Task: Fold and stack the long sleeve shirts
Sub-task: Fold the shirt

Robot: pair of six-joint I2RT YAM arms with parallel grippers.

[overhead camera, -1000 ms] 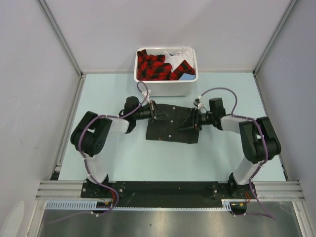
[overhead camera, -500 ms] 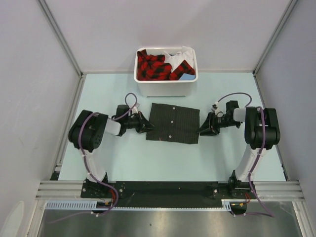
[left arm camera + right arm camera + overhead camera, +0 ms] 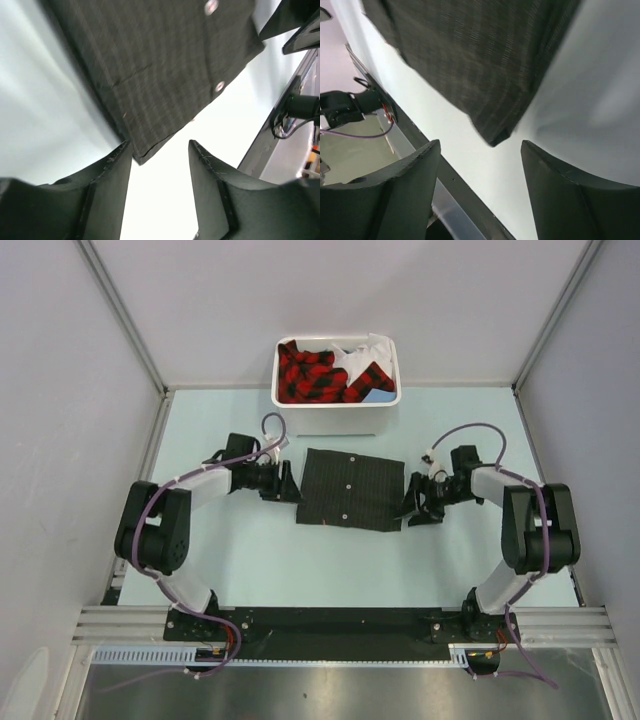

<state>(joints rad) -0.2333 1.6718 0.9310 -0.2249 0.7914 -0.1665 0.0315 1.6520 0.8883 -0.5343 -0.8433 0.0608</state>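
One of the long sleeve shirts (image 3: pixel 350 490), dark with fine pale stripes and white buttons, lies folded into a flat rectangle at the middle of the table. My left gripper (image 3: pixel 291 483) sits low at its left edge, jaws open and empty. In the left wrist view the shirt (image 3: pixel 160 65) fills the upper part, its near corner just ahead of the left gripper (image 3: pixel 160 142). My right gripper (image 3: pixel 410 506) stands open at the shirt's right edge. The right wrist view shows the shirt (image 3: pixel 470 60) with a corner just beyond the right gripper (image 3: pixel 481 142).
A white bin (image 3: pixel 335 421) stands behind the shirt at the back, holding red-and-black plaid cloth (image 3: pixel 315 375) and some white and blue fabric. The pale green table (image 3: pixel 250 560) is walled by grey panels left, right and behind.
Both grippers left the top of the shirt and drew outward to its sides. Both sets of jaws have opened wider. The shirt stays flat.
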